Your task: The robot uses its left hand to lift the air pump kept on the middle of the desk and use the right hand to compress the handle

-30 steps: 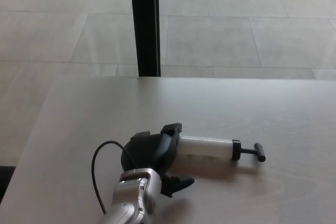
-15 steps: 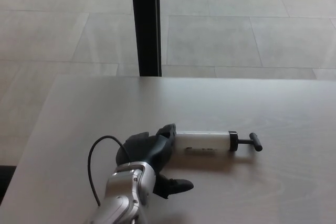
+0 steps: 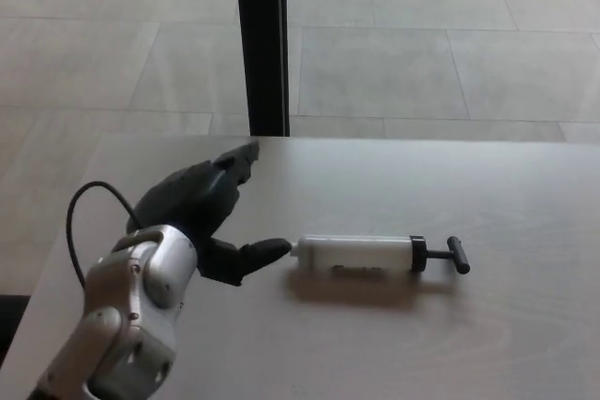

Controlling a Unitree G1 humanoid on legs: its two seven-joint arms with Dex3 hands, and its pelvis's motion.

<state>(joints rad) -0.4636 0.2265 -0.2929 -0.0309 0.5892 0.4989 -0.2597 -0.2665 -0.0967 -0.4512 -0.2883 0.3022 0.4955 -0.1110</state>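
Just one air pump (image 3: 361,255), one hand (image 3: 202,217)

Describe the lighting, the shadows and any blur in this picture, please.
Head view: soft, even light, no glare on the desk; the air pump casts a faint, diffuse shadow just in front of it; the left hand is slightly blurred, the pump is sharp.

air pump (image 3: 361,256) on desk (image 3: 469,194); left hand (image 3: 202,208) just left

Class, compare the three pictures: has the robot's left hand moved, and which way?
Yes. The left hand has drawn back to the left and up, toward the black post; the pump lies on the desk.
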